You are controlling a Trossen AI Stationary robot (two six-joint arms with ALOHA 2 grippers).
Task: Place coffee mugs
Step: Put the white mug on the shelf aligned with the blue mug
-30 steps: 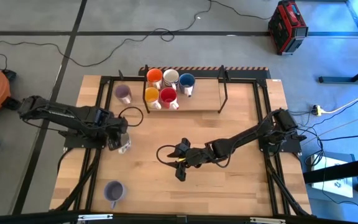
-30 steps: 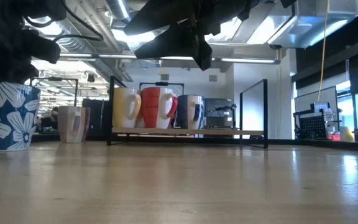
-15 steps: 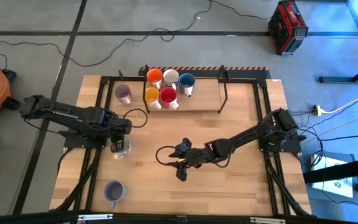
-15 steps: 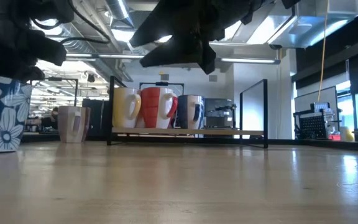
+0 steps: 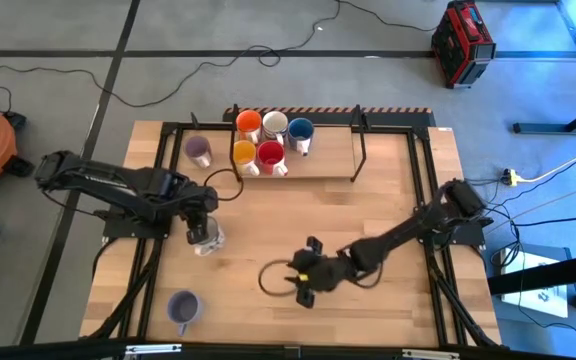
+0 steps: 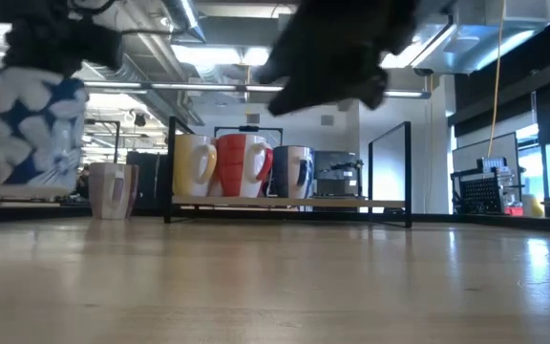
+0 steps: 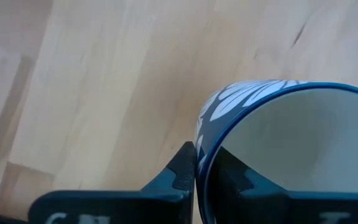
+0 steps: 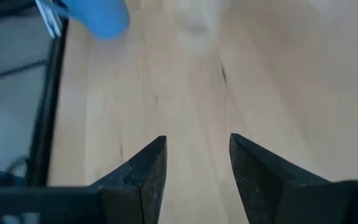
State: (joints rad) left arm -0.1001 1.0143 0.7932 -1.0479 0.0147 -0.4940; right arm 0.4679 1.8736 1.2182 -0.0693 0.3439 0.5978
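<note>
the left gripper [image 7: 194, 171] has its dark fingers clamped on the rim of a glossy blue floral mug [image 7: 278, 143], lifted above the pale wooden counter [image 5: 368, 200]; the right gripper [image 8: 194, 168] hangs open, empty.

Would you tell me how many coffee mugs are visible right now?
8: five on the rack, orange, white, blue, yellow-orange, red; a purple one beside it; another purple near the front edge; a floral one in the left gripper.

— What sort of place is shown?
— An industrial lab or workshop: exposed ceiling ducts [image 6: 175, 29], a concrete floor [image 5: 58, 40] crossed by loose cables [image 5: 168, 80], and a red tool case [image 5: 462, 42] are seen.
</note>
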